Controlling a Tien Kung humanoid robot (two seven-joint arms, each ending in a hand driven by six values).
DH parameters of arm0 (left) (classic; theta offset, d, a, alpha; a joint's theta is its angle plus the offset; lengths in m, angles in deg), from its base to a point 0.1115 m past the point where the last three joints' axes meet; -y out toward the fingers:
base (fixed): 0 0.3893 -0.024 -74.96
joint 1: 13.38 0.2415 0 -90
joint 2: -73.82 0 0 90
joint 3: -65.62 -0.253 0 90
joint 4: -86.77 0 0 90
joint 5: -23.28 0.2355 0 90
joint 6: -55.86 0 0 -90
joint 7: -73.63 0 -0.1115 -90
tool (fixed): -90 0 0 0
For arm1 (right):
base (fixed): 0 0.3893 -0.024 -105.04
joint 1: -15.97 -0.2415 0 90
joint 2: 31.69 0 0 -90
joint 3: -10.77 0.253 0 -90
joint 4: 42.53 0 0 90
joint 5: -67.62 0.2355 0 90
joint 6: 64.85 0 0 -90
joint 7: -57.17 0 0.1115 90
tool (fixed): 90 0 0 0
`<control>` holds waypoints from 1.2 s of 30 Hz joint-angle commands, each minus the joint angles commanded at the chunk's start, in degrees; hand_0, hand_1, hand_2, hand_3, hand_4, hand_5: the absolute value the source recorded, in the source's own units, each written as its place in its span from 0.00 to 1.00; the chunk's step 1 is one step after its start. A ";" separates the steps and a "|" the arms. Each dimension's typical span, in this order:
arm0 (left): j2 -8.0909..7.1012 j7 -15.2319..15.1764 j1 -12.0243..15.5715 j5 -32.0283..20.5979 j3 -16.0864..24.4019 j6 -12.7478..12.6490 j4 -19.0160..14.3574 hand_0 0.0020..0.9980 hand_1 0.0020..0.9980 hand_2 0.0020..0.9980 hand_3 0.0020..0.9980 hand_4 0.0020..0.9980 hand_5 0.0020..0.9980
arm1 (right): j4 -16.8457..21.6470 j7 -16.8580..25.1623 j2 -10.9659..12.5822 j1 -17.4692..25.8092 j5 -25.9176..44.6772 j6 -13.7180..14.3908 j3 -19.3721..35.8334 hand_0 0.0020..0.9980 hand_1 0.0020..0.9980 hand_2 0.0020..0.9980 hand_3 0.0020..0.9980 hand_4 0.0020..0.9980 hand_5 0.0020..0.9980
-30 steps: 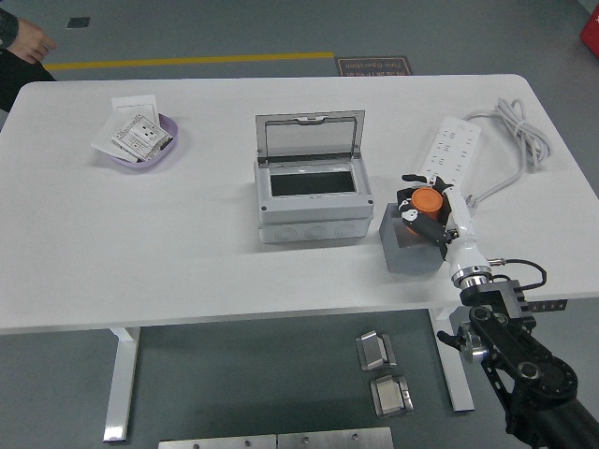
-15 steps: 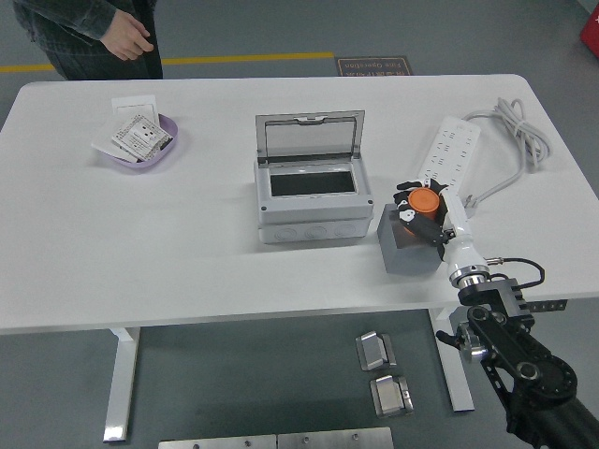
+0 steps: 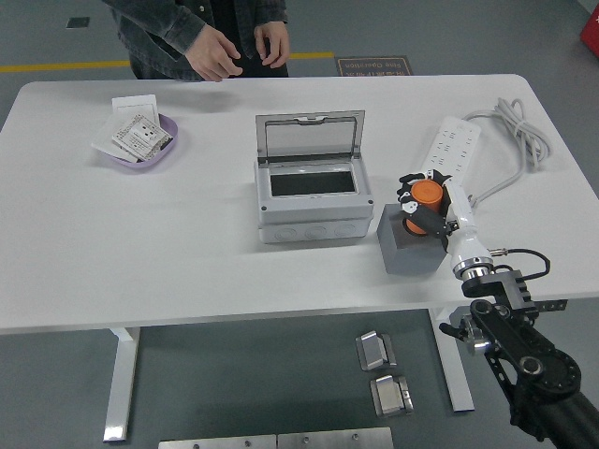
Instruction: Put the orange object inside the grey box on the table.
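My right hand comes in from the lower right and is shut on the orange object, a short orange cylinder, holding it just above a small dark grey block near the table's front edge. The grey box stands at the table's middle with its clear lid raised upright and its dark inside showing. It is to the left of my hand, a short gap away. My left arm is out of view.
A white power strip with its cable lies behind my hand at the right. A purple dish with white packets sits at the far left. A person stands at the far edge, hands held slightly apart near the table's rim.
My right hand has lifted the orange object slightly and shifted a little right. The person has walked from the far left to the top middle of the table.
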 joint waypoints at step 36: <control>-1.49 1.05 0.29 2.09 2.94 -0.20 0.00 0.68 0.69 0.62 0.72 0.72 0.47 | -9.00 -23.85 -5.55 -27.77 -39.13 6.32 -29.46 0.00 0.07 0.28 0.24 0.00 0.00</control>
